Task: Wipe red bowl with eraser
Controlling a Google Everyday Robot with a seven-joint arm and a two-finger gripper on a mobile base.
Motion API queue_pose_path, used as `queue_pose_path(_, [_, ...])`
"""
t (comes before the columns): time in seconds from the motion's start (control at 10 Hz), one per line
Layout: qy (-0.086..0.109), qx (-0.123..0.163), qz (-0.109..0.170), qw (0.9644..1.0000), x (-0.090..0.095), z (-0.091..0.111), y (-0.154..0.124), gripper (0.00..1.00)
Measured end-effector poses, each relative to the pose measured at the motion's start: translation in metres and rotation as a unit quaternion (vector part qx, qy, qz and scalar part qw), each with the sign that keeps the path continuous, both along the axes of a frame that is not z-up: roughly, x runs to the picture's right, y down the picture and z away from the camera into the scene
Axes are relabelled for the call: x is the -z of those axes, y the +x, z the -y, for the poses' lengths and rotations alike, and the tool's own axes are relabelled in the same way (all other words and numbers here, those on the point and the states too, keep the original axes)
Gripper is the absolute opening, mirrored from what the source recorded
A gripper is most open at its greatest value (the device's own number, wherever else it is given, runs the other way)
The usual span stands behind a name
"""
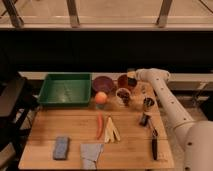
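The red bowl (123, 81) sits at the back of the wooden table, right of the dark purple bowl (103, 83). My gripper (132, 80) reaches in from the right on the white arm (162, 97) and sits at the red bowl's right rim, partly covering it. A small tan part of the gripper's body shows next to the wrist, with its dark fingers below it over the bowl.
A green tray (65, 89) stands back left. An orange fruit (101, 97), a pale-rimmed cup (122, 95) and another small cup (148, 103) stand near the bowls. A carrot (99, 125), yellow strips (113, 131), a blue pad (61, 147), a grey cloth (91, 153) and a dark tool (154, 145) lie in front.
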State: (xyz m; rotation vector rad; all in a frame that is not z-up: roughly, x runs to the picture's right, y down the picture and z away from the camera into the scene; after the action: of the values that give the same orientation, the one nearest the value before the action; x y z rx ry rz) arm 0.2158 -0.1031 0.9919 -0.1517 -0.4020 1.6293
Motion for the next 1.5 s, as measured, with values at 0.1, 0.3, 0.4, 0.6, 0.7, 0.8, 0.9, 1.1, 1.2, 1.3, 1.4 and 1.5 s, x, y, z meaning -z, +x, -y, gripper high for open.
queue_pose_path(0.1, [0.005, 0.0, 0.007, 1.0, -0.004, 0.006, -0.006, 0.19])
queue_pose_path(0.3, [0.009, 0.002, 0.029, 0.9995, -0.012, 0.01, -0.028, 0.19])
queue_pose_path(0.4, [0.01, 0.001, 0.044, 0.999, -0.013, 0.01, -0.039, 0.19])
queue_pose_path(0.6, [0.007, -0.001, 0.062, 0.9981, -0.01, 0.006, -0.047, 0.19])
queue_pose_path(0.7, [0.004, 0.0, 0.068, 0.9977, -0.007, 0.001, -0.049, 0.19])
queue_pose_path(0.8, [-0.001, -0.002, 0.07, 0.9976, -0.001, -0.007, -0.048, 0.19])
queue_pose_path(0.9, [-0.005, -0.006, 0.069, 0.9976, 0.005, -0.014, -0.045, 0.19])
queue_pose_path(1.1, [-0.016, -0.018, 0.056, 0.9981, 0.018, -0.027, -0.03, 0.19])
queue_pose_path(1.2, [-0.02, -0.018, 0.048, 0.9985, 0.02, -0.03, -0.024, 0.19])
queue_pose_path(1.3, [-0.022, -0.018, 0.042, 0.9987, 0.021, -0.03, -0.021, 0.19])
queue_pose_path(1.4, [-0.021, -0.02, 0.032, 0.9991, 0.019, -0.028, -0.011, 0.19])
queue_pose_path(1.5, [-0.017, -0.023, 0.025, 0.9993, 0.016, -0.021, -0.002, 0.19])
